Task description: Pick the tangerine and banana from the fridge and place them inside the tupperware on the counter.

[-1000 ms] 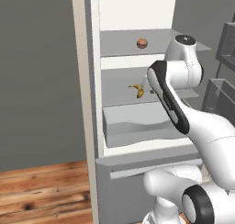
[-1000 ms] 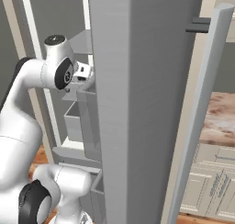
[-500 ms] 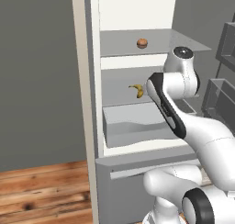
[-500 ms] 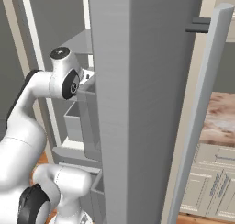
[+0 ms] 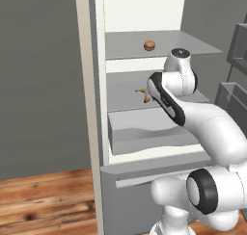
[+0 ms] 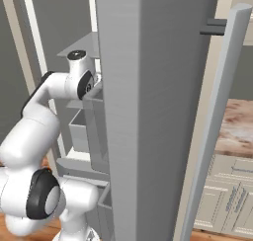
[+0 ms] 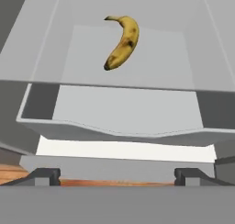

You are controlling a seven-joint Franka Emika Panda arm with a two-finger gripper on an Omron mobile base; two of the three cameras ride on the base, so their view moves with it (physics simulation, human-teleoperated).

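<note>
1. We see the fridge (image 5: 144,109) standing open, and we place everything else against it.
2. The tangerine (image 5: 149,45) sits on the fridge's upper shelf, near the middle.
3. The banana (image 7: 121,42) lies on the next shelf down, directly above the grey drawer (image 7: 114,113), touching nothing else.
4. Our gripper (image 7: 117,175) hangs in front of the fridge, over the drawer's front edge, well short of the banana.
5. Its fingers (image 7: 43,175) are spread wide apart and hold nothing.
6. The counter (image 6: 237,131) shows to the right of the fridge door.
</note>
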